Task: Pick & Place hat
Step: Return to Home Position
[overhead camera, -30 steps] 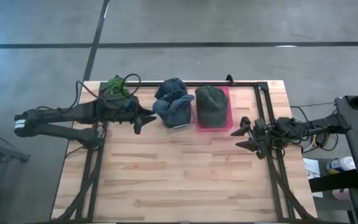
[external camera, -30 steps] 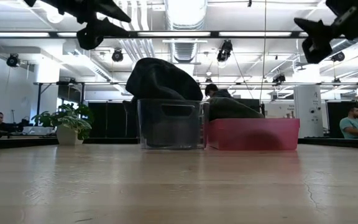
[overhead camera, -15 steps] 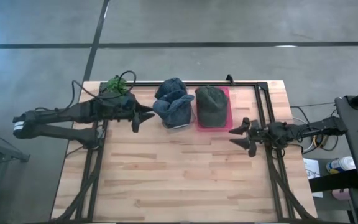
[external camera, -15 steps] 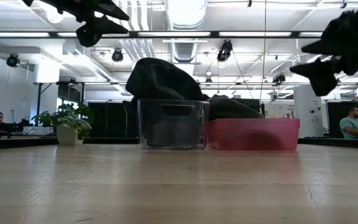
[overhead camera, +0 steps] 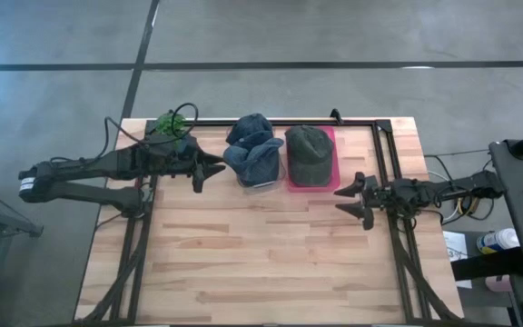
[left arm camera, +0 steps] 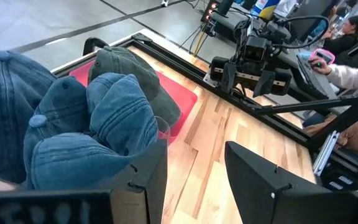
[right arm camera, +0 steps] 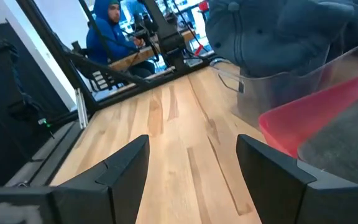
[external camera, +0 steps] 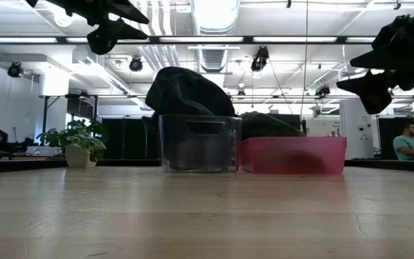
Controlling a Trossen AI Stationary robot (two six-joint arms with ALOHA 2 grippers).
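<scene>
Several blue denim caps (overhead camera: pixel 252 148) are piled in a clear bin (external camera: pixel 198 144) at the table's far middle. A green cap (overhead camera: pixel 309 153) lies crown up in a pink tray (overhead camera: pixel 331 182) right of the bin. My left gripper (overhead camera: pixel 209 171) hovers open just left of the bin, pointing toward it. In its wrist view the blue caps (left arm camera: pixel 73 124) fill the space beside my left gripper (left arm camera: pixel 194 180). My right gripper (overhead camera: pixel 352 198) hovers open near the tray's right near corner, off the table. My right gripper (right arm camera: pixel 194 165) looks past the pink tray (right arm camera: pixel 316 118) and the blue caps (right arm camera: pixel 284 31).
A small potted plant (overhead camera: pixel 172 124) stands at the far left corner behind my left arm. A black frame rail (overhead camera: pixel 384 154) runs along the right side and far edge. The near half of the wooden table (overhead camera: pixel 261 263) lies open. People sit in the room beyond (external camera: pixel 410 140).
My right gripper has sunk lower and reached a little toward the table's left edge as its arm stretched out, staying open. It has hardly moved in the last half second. The caps, bin and tray have stayed put.
</scene>
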